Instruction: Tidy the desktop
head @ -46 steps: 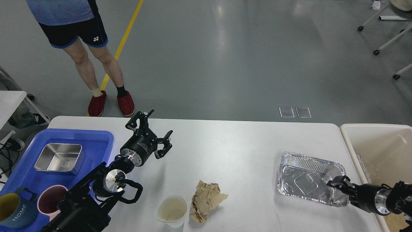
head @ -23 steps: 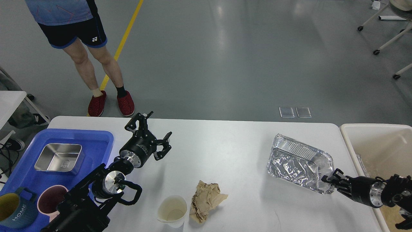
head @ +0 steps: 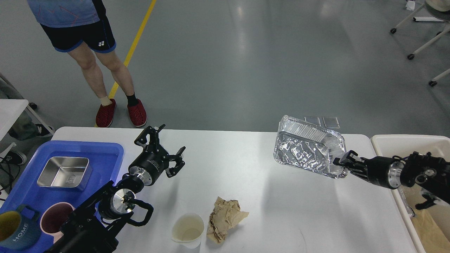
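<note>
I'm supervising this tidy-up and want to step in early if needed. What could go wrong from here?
The right gripper pinches only one rim corner of the thin foil tray, which hangs tilted above the desktop; it might bend or slip out. Swinging it toward the beige bin could knock the bin's rim. The open left gripper hovers near the blue tray.

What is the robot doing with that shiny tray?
It is tidying the desktop. Its right gripper pinches the foil tray by one corner and holds it tilted in the air, near the beige bin. The left gripper is open and empty. A paper cup and crumpled brown paper wait on the desktop.
</note>
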